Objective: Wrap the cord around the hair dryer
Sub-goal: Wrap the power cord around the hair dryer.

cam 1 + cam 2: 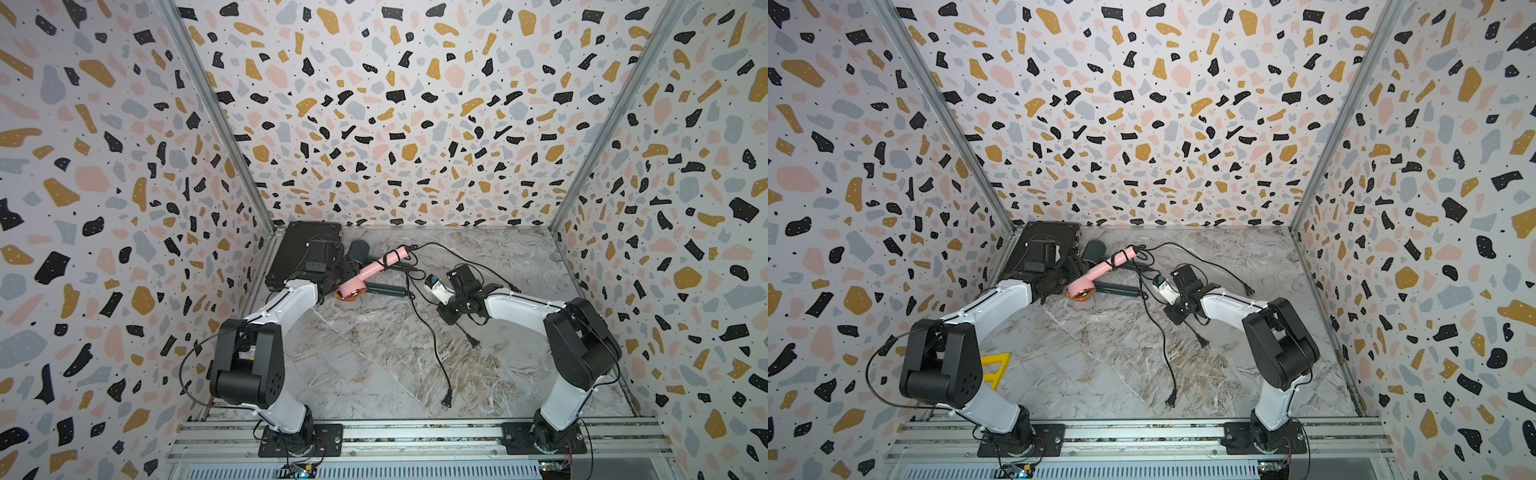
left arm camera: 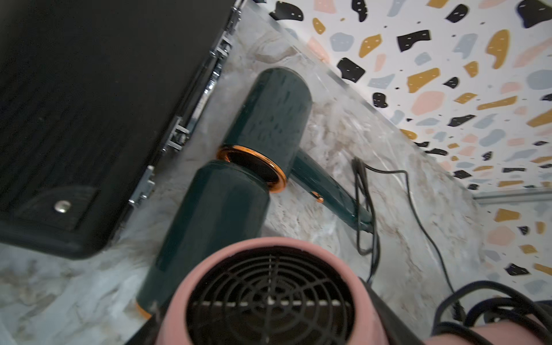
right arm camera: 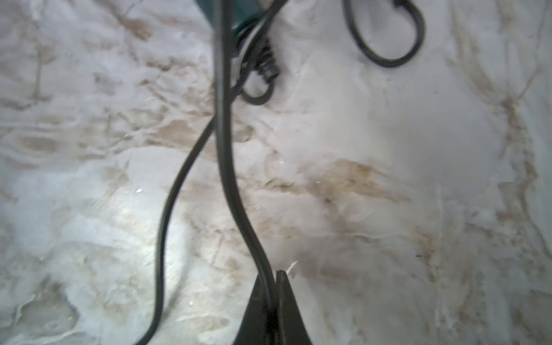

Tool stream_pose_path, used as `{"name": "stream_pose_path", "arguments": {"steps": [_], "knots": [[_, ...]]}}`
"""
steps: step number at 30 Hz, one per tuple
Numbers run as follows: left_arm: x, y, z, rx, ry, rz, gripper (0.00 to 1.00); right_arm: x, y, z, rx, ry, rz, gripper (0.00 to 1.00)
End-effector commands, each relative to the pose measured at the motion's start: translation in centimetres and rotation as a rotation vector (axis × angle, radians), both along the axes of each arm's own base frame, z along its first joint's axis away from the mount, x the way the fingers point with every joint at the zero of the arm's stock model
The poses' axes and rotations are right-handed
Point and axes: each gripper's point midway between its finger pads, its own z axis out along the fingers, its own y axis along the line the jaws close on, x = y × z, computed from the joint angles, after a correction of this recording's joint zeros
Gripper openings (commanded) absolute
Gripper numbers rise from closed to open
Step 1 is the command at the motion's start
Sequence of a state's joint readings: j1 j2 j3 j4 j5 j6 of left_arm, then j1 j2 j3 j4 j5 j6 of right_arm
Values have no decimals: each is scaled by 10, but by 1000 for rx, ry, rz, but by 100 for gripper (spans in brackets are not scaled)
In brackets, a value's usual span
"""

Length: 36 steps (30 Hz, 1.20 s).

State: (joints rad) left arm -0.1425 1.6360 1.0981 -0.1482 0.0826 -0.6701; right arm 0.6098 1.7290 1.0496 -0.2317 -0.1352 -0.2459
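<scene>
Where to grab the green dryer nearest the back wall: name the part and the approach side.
Probably its slim handle, from above, jaws across it. The handle lies flat on the table with bare marble on both sides, while the fat barrel is crowded by the black case and the second green dryer. Stay clear of the cord loop at its tip.

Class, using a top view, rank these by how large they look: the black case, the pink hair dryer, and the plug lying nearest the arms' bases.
1. black case
2. pink hair dryer, partly hidden
3. plug, clearly smallest
</scene>
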Motion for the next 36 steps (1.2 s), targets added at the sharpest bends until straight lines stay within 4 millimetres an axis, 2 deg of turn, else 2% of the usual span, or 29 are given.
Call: {"name": "stream_pose_path", "arguments": {"steps": [1,5,9,12,17,23,26,29,31,34,36], "knots": [[14,20,5,144,-25,86,0,-24,-7,23,-50,-19,41,0],[17,14,-8,212,-4,80,0,-54,14,55,-15,-36,129,0],[19,6,-17,239,12,63,0,-69,28,86,-19,-72,196,0],[15,2,-19,293,29,41,0,-66,31,114,-9,-130,215,0],[9,-10,-4,372,1,-11,0,-50,38,154,-14,-231,233,0],[-2,-24,24,357,-42,-65,0,-31,43,179,-57,-308,243,0],[-9,-33,30,389,-45,-125,0,-27,47,193,-54,-345,262,0],[-19,-55,31,399,-30,-257,0,-18,50,210,-58,-397,274,0],[-30,-80,33,351,-50,-399,0,-10,51,220,-44,-408,280,0],[-51,-117,42,253,-108,-604,0,-2,50,222,-37,-381,292,0],[-68,-135,49,197,-133,-719,0,4,48,220,-39,-357,298,0]]}}
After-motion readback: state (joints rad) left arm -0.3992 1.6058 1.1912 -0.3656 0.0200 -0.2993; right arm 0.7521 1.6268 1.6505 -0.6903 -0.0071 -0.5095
